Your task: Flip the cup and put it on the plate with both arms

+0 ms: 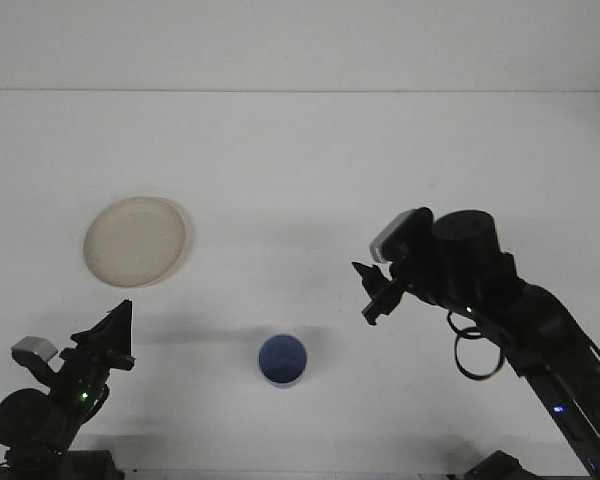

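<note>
Front view over a white counter; the blue cup stands mouth-up, free of both arms, near the counter's near edge and a little left of its middle; the cream plate lies flat toward the left edge, farther from the near edge than the cup and well apart from it; the right claw hangs above the counter to the right of the cup, clear of it, its two dark fingers seeming slightly apart with nothing between them; the left claw sits low by the near-left corner, its fingers meeting in a point and so apparently together, empty, between the plate and the near edge but touching neither plate nor cup. Handling, as a judgement: the cup appears small, thin-walled and rigid, probably light plastic or glazed ware; a light cup will tip or skid if nudged at the rim, and a smooth wall may slip in hard fingers; the safest hold is across the rim, one finger inside and one outside the wall, or across the body near its middle; since it already stands mouth-up, what seems left is carrying it upright to the plate's centre and lowering it gently.
</note>
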